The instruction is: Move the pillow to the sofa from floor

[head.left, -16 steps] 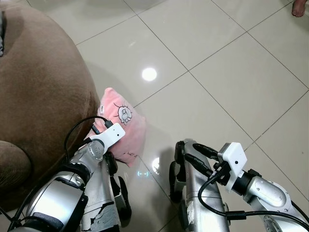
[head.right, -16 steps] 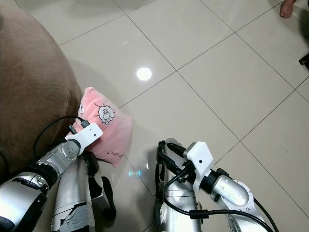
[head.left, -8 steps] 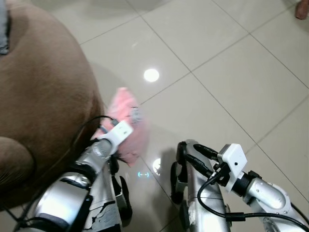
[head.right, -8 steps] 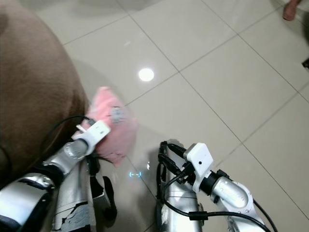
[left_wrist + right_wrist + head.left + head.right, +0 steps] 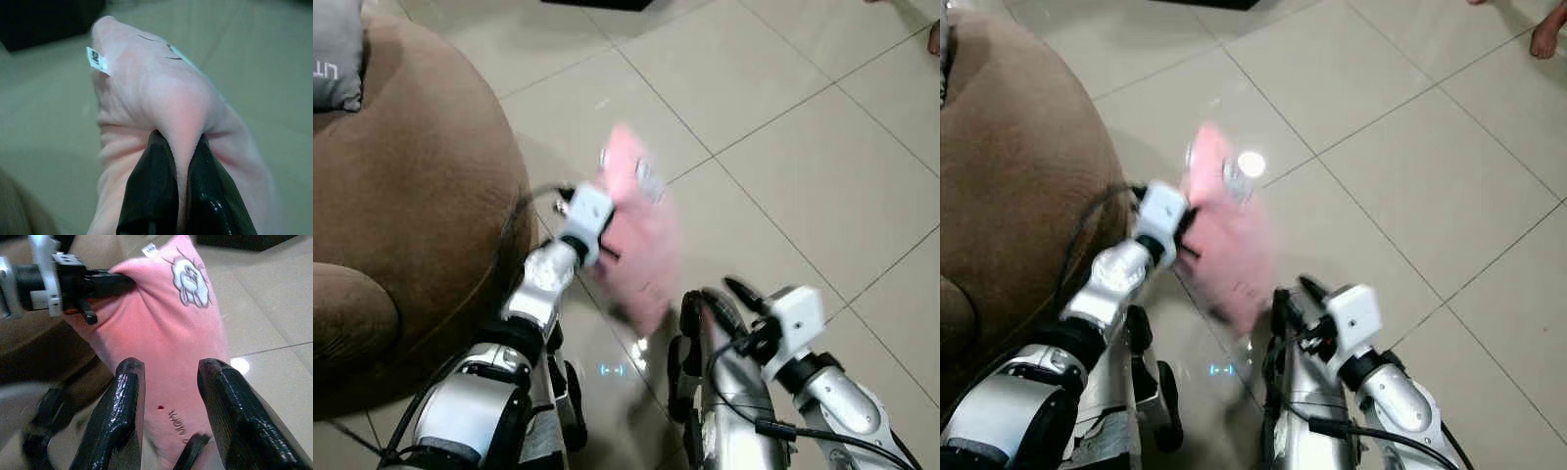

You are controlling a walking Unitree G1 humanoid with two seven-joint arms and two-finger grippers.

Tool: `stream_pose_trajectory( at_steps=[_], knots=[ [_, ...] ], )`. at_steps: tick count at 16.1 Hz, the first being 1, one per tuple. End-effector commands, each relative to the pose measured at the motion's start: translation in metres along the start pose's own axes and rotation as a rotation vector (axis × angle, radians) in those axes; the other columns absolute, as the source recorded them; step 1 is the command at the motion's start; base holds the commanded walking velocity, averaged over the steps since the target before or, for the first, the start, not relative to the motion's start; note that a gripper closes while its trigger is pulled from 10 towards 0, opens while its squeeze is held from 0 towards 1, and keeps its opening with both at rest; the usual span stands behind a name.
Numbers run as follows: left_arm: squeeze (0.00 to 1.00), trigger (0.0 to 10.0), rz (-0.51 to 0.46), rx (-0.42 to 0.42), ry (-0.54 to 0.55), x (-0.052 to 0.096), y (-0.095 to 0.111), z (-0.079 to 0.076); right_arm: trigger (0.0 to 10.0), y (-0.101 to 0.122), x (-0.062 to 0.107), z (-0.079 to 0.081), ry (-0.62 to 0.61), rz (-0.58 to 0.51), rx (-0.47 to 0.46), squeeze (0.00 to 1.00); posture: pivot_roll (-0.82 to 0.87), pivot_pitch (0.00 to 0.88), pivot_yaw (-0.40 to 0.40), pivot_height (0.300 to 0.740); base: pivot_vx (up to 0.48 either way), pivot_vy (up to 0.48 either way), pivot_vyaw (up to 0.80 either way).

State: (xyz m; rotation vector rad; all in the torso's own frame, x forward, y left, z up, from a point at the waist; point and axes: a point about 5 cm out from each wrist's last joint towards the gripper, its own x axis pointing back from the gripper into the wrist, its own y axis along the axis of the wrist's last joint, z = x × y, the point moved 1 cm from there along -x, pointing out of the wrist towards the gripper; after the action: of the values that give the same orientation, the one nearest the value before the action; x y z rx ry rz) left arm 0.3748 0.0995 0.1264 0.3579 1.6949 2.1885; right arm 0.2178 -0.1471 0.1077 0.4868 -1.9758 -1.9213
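Head views: the left gripper (image 5: 607, 230) is holding the pink pillow (image 5: 641, 230) above the tiled floor (image 5: 803, 147), just beside the brown sofa (image 5: 401, 186). Left wrist view: fingers (image 5: 151, 191) are pinching a pillow fold. Right wrist view: the right gripper (image 5: 171, 382) is hanging parted near the pillow.

The soft pink cloth pillow (image 5: 166, 333) hangs over glossy floor tiles (image 5: 822, 147) beside the matt brown fabric sofa (image 5: 401, 196).
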Motion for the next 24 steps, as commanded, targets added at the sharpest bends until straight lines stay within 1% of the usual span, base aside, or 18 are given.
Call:
stream_pose_trajectory(
  at_steps=[1,2,3,4,5,6,7,8,9,10,11,13,15,17,19,20,24],
  knots=[
    [0.00,0.0,-0.133,0.066,0.007,-0.002,0.026,0.003,10.0,0.007,0.005,-0.002,-0.081,-0.030,-0.007,0.00,-0.06,0.176,-0.003,0.555,0.000,0.000,0.00],
    [0.00,0.0,-0.197,0.144,-0.036,0.004,0.039,0.001,10.0,0.014,0.005,-0.005,-0.170,-0.074,-0.002,0.00,-0.05,0.137,-0.002,0.565,0.000,0.000,0.00],
    [0.00,0.0,-0.214,0.168,-0.057,0.008,0.043,-0.001,10.0,0.017,0.005,-0.007,-0.209,-0.087,0.001,0.00,-0.05,0.128,0.000,0.570,0.000,0.000,0.00],
    [0.00,0.0,-0.234,0.191,-0.090,0.017,0.046,-0.006,10.0,0.022,0.006,-0.013,-0.286,-0.107,0.006,0.00,-0.05,0.117,0.003,0.580,0.000,0.000,0.00],
    [0.00,0.0,-0.237,0.205,-0.088,0.024,0.047,-0.009,10.0,0.026,0.007,-0.017,-0.335,-0.117,0.010,0.00,-0.06,0.107,0.004,0.590,0.000,0.000,0.00],
    [0.00,0.0,-0.248,0.245,-0.073,0.030,0.046,-0.012,10.0,0.031,0.008,-0.019,-0.373,-0.133,0.008,0.00,-0.06,0.094,0.006,0.600,0.000,0.000,0.00],
    [0.00,10.0,-0.214,0.289,-0.048,0.037,0.037,-0.017,10.0,0.035,0.009,-0.020,-0.415,-0.148,0.009,0.00,-0.07,0.070,0.009,0.615,0.000,0.000,0.00],
    [0.00,10.0,-0.187,0.299,-0.062,0.040,0.033,-0.023,10.0,0.036,0.010,-0.021,-0.438,-0.153,0.010,0.00,-0.08,0.059,0.008,0.625,0.000,0.000,0.00],
    [0.00,10.0,-0.185,0.285,-0.067,0.041,0.033,-0.026,10.0,0.036,0.011,-0.023,-0.461,-0.151,0.005,0.00,-0.08,0.052,0.008,0.635,0.000,0.000,0.00],
    [0.00,10.0,-0.184,0.275,-0.073,0.041,0.034,-0.027,10.0,0.036,0.011,-0.024,-0.475,-0.150,-0.001,0.00,-0.08,0.044,0.008,0.640,0.000,0.000,0.00],
    [0.00,10.0,-0.179,0.254,-0.075,0.042,0.035,-0.029,10.0,0.035,0.010,-0.026,-0.492,-0.149,-0.010,0.00,-0.08,0.036,0.009,0.650,0.000,0.000,0.00],
    [0.00,10.0,-0.161,0.237,-0.081,0.043,0.034,-0.031,10.0,0.032,0.007,-0.025,-0.503,-0.136,-0.012,0.00,-0.08,0.022,0.006,0.675,0.000,0.000,0.00],
    [0.00,10.0,-0.155,0.182,-0.105,0.044,0.033,-0.037,10.0,0.032,0.007,-0.028,-0.513,-0.127,-0.006,0.00,-0.08,0.021,0.003,0.695,0.000,0.000,0.00],
    [0.00,10.0,-0.122,0.107,-0.114,0.038,0.030,-0.048,10.0,0.032,0.003,-0.033,-0.511,-0.121,0.006,0.00,-0.08,0.021,0.004,0.715,0.000,0.000,0.00],
    [0.00,10.0,-0.112,0.108,-0.085,0.035,0.031,-0.046,10.0,0.032,0.001,-0.034,-0.498,-0.117,0.014,0.00,-0.08,0.017,0.012,0.730,0.000,0.000,0.00],
    [0.00,10.0,-0.102,0.139,-0.069,0.033,0.030,-0.043,10.0,0.032,0.000,-0.034,-0.497,-0.115,0.019,0.00,-0.08,0.014,0.017,0.740,0.000,0.000,0.00],
    [0.00,10.0,-0.110,0.139,-0.051,0.033,0.030,-0.040,10.0,0.026,0.003,-0.037,-0.521,-0.092,0.012,0.00,-0.08,0.007,0.019,0.740,0.000,0.000,0.00]
  ],
)
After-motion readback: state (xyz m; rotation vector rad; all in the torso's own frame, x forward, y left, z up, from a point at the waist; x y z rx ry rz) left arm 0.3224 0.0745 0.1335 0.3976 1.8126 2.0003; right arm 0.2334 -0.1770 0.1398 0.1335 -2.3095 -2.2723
